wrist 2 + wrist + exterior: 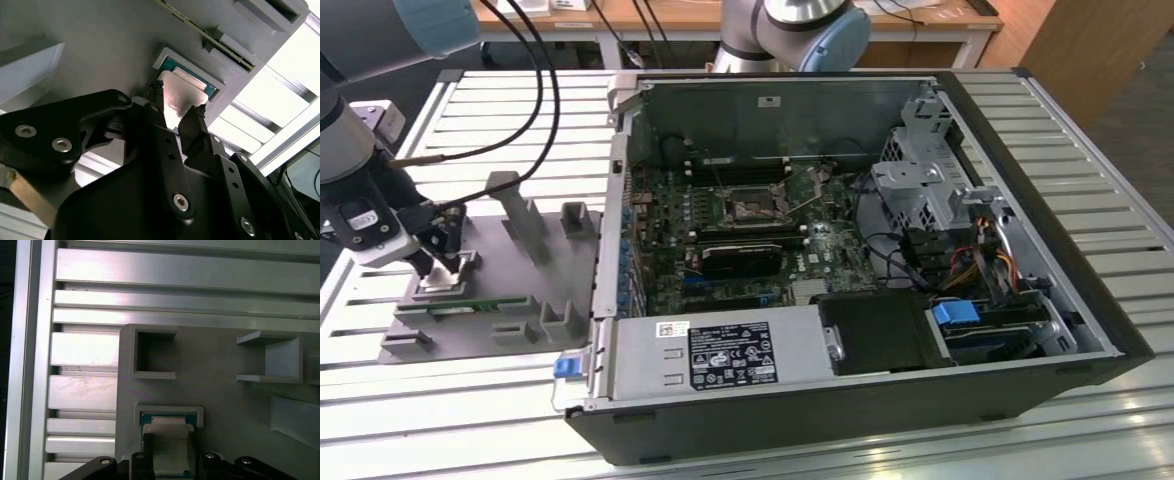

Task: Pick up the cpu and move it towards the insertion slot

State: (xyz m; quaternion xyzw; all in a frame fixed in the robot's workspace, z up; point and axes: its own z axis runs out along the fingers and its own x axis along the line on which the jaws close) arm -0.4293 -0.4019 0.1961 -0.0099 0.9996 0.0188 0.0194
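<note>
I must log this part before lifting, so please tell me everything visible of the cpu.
The cpu is a small flat square chip with a shiny silver top and a teal edge. It lies flat in a pale-rimmed recess of the grey fixture. The gripper is down over it.

We record: cpu point(181, 94) lid, bright glossy metal | fixture plate point(220, 390), smooth matt grey plastic | table point(175, 275) slats, satin bare metal | computer case point(854, 425), matt black shell.
</note>
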